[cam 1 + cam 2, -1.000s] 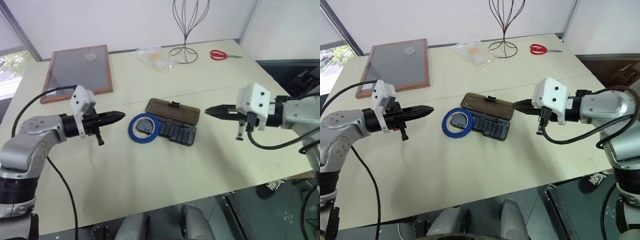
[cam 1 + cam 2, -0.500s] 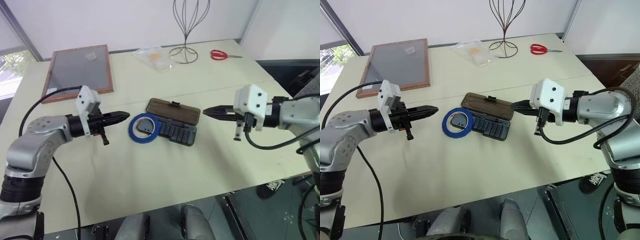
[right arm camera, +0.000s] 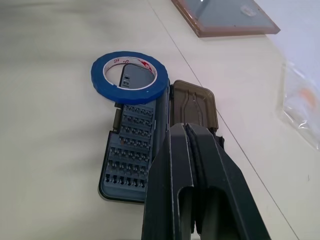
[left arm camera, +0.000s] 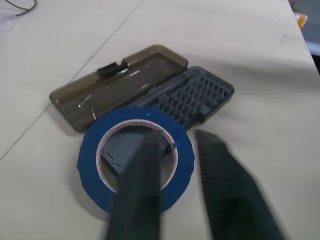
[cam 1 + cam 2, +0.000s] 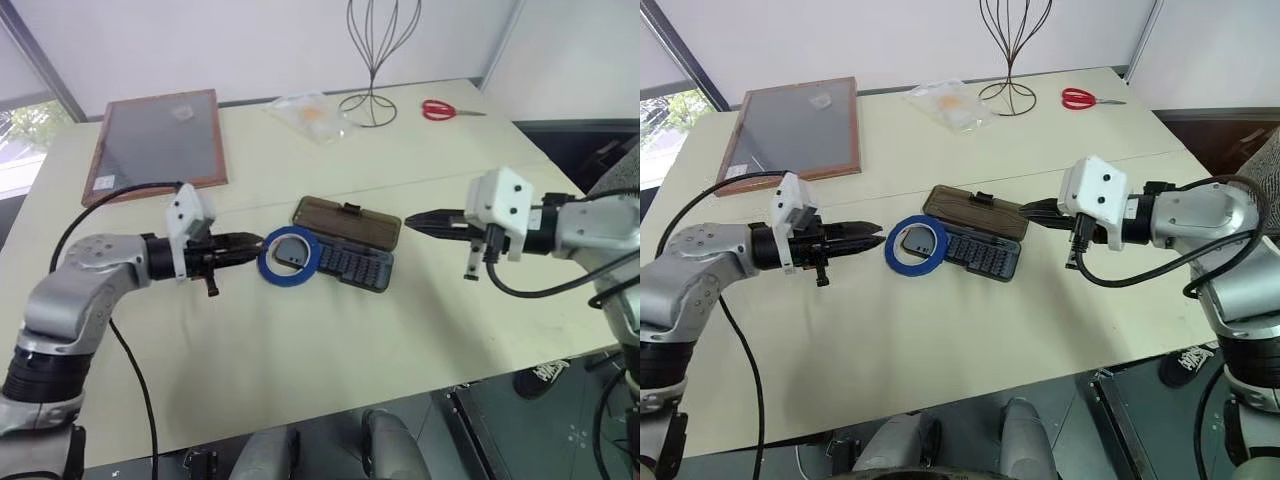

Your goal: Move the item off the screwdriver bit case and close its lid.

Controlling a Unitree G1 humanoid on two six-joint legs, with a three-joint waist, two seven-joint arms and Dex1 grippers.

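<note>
Pale walls rose behind a cream counter point(image 5: 330, 330) that carried everything in the scene. Near its middle lay the screwdriver bit case point(image 5: 352, 264), open, rows of small bits showing in its dark grey tray. Its smoky brown lid point(image 5: 348, 220) was folded flat onto the counter on the far side, the small latch tab on its outer edge. The roll of blue tape point(image 5: 288, 256) rested partly on the case's end nearest the left arm and partly on the counter — a corner of the grey tray showed through its pale core.

The left pincer point(image 5: 254, 243) pointed at the tape from the left, its tips just at the roll's outer rim. In the left wrist view its two black fingers point(image 4: 137, 195) stood apart, one lying across the ring toward the core, the other outside the blue band; whether either touched the tape could not be told.

The right pincer point(image 5: 1028, 211) hovered at the case's other end, near the lid, its fingers pressed together and holding nothing.

Farther back sat a wooden-framed grey board point(image 5: 160, 142), a clear plastic bag point(image 5: 305, 115), a wire stand point(image 5: 368, 60) and red-handled scissors point(image 5: 440, 110) — all well apart from the case.
</note>
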